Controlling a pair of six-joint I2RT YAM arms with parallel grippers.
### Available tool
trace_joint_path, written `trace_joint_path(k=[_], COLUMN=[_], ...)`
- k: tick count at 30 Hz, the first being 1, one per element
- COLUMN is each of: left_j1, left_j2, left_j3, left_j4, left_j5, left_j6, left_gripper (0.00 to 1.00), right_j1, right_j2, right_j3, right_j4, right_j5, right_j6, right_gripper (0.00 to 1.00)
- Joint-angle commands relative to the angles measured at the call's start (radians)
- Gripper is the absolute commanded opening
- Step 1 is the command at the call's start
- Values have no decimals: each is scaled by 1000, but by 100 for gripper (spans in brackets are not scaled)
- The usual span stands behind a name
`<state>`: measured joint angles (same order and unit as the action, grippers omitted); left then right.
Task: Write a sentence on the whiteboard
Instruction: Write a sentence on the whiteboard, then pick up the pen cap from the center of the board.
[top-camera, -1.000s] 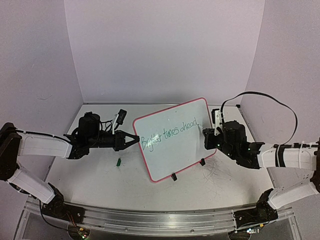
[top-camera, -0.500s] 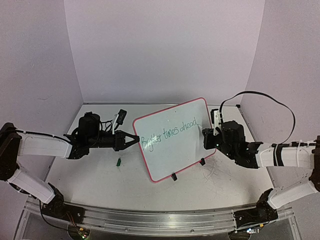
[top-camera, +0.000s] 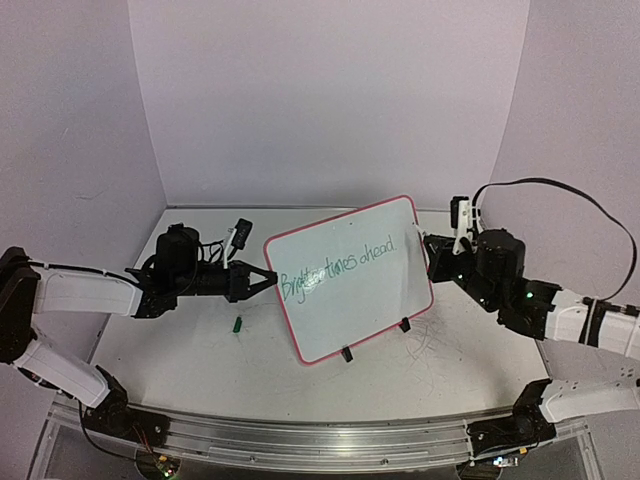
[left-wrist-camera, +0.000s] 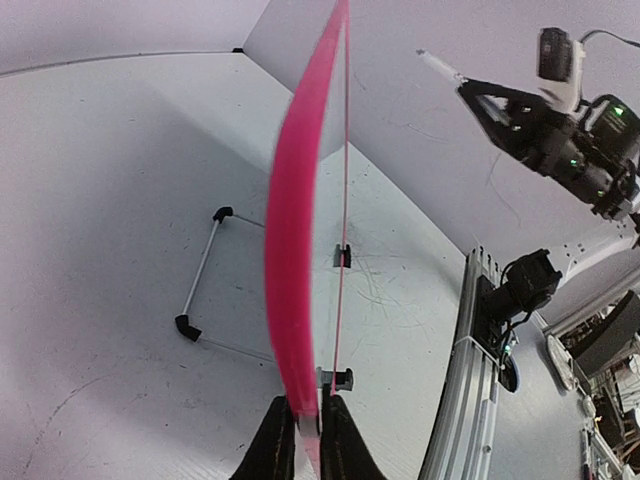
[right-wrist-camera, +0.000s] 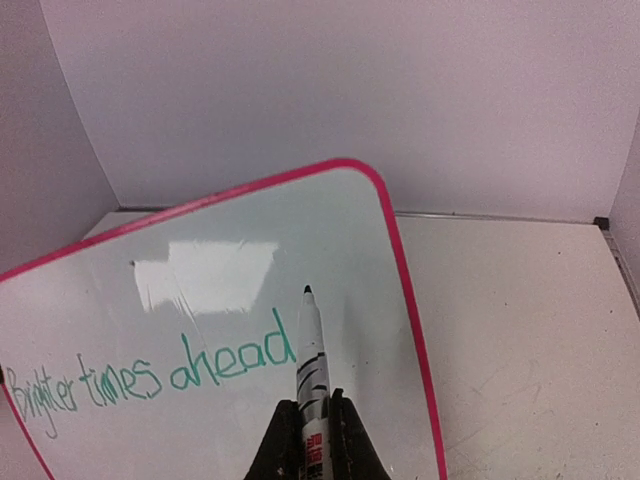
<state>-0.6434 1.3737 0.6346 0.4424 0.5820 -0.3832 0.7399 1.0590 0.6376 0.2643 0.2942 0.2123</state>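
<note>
Left claw (top-camera: 268, 279) is pinched down tight on the left edge of the whiteboard (top-camera: 350, 310), jaws just about closed on the pink frame, and the left wrist view shows it clearly with a finger on each side of the rim (left-wrist-camera: 307, 415). Right claw (top-camera: 432, 250) is clamped shut on a marker (right-wrist-camera: 312, 370) with a black and white patterned barrel, tip pointing up and away from it. The big change from a second ago: the right arm has backed off to the right. Back then the tip sat right at the end of "ahead"; now it's up near the board's right edge, drawn back off its face, with a clear gap showing in the left wrist view. The left arm and the board haven't really budged. The board stands roughly mid-table on its two black feet (top-camera: 346, 354), turned a bit so its right end sits farther back, and the sentence (top-camera: 340, 268) runs in green across the upper half, climbing to the right. What's hard to see: from the top camera "Brighter" is smeared by glare and I can't read it cleanly, and the marker barely shows there. The right wrist view cuts off the board's left and bottom edges. The left wrist view has the board edge-on, so no writing shows. There's a small dark green bit (top-camera: 238, 323) on the table near the left claw, too tiny to identify, and a thin white rod frame (left-wrist-camera: 200, 280) lying behind the board.
</note>
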Motion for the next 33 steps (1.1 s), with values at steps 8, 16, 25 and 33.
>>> trace_joint_path(k=[8,16,25,33], left_j1=[7,7,7,6], left_j2=[-166,-415,-534,-277], left_j3=[135,111,32,15], left_j4=[-157,-490,-808,-804], left_j5=[-49,-262,-553,-500], left_j6=[93,47,-330,-293], left_gripper=[48,77,69,63], right_j1=[-5,-5,3,41], right_j2=[-110,-146,-105,-97], right_j3=[109,127,152,169], right_j4=[-186,-224,-234,-244], right_j5=[45,5,-141,-191], right_j6=[-56,-41,-7,7], right_gripper=[0,0,0,0])
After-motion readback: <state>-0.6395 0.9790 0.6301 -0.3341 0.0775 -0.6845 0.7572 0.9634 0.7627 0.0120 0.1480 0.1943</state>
